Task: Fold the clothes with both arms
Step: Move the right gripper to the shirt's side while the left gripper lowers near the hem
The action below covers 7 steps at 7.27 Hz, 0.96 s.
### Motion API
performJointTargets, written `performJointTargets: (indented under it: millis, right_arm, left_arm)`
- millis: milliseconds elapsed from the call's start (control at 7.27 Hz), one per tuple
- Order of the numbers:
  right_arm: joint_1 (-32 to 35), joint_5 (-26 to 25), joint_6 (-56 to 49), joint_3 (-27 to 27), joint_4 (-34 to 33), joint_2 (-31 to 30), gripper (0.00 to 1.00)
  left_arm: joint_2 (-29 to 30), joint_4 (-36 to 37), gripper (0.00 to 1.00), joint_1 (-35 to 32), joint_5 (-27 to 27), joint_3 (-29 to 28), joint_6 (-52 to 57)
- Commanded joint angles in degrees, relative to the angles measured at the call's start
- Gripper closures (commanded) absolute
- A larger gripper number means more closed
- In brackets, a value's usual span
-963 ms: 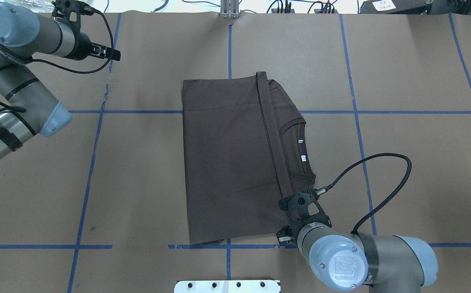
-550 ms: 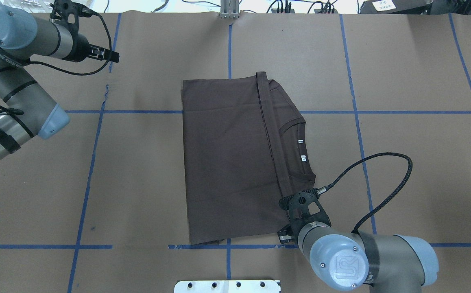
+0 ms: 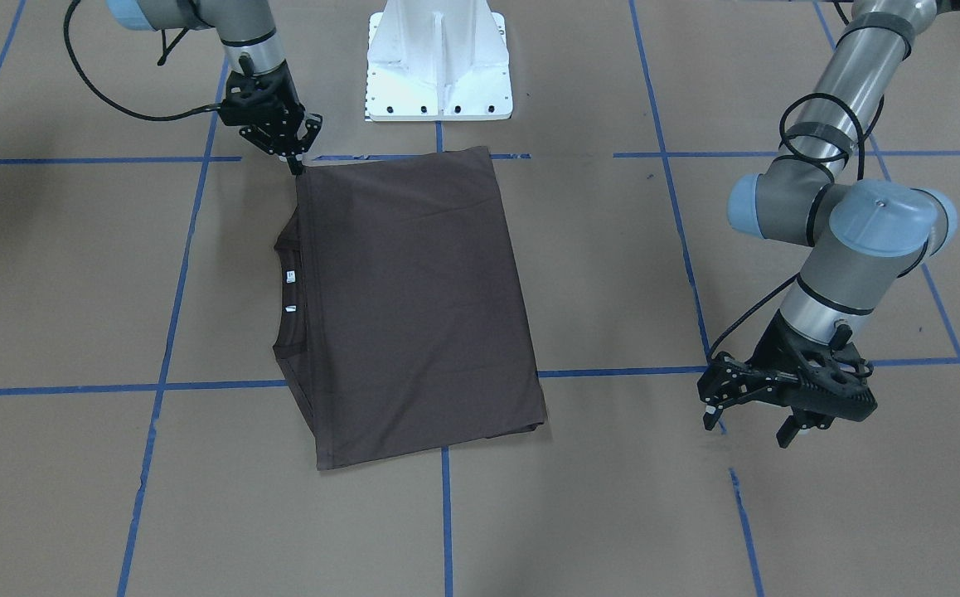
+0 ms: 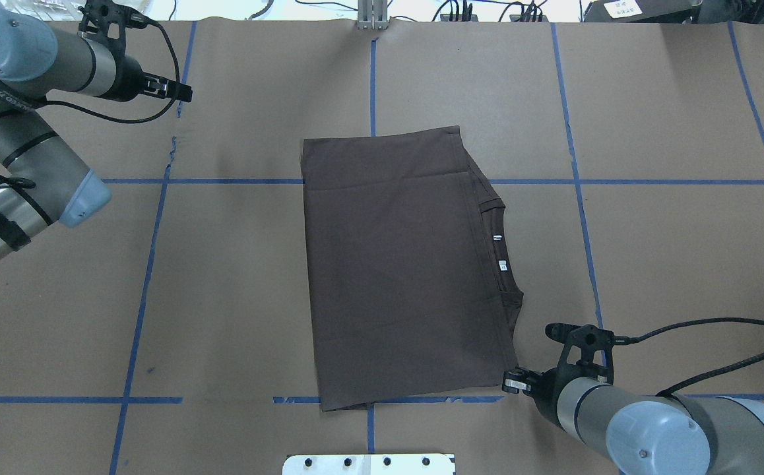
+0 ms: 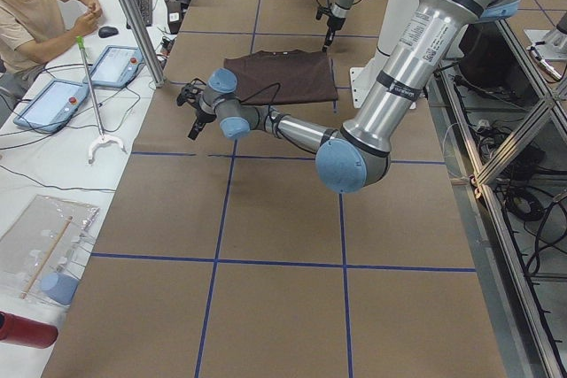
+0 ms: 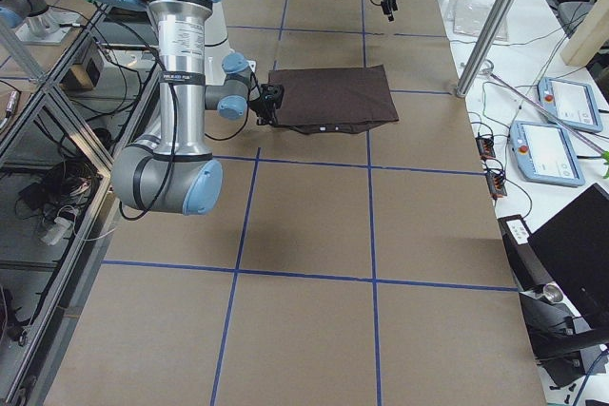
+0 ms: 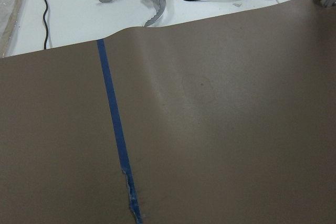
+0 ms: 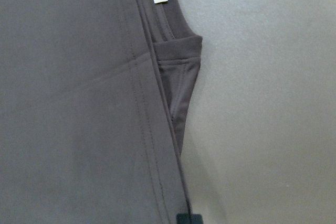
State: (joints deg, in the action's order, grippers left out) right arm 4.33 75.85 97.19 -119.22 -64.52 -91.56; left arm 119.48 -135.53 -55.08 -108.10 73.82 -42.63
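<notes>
T-shirt [image 4: 408, 264] lies folded on the surface [image 4: 672, 264]. Right tool [image 4: 512, 380] pinches its corner; a hard tug could pull it crooked. Left tool [image 3: 745, 423] is spread apart.

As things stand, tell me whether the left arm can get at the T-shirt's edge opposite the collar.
Probably yes. The left gripper hangs open above bare table on that side of the T-shirt, and nothing lies between them.
</notes>
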Motion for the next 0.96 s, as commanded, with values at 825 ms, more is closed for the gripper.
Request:
performJointTargets:
  millis: [825]
  right_arm:
    - [22.1, 17.7, -5.6, -4.2, 7.0, 0.2, 0.00]
  left_arm:
    - [-8.5, 3.6, 0.00, 15.5, 0.0, 25.9, -32.9]
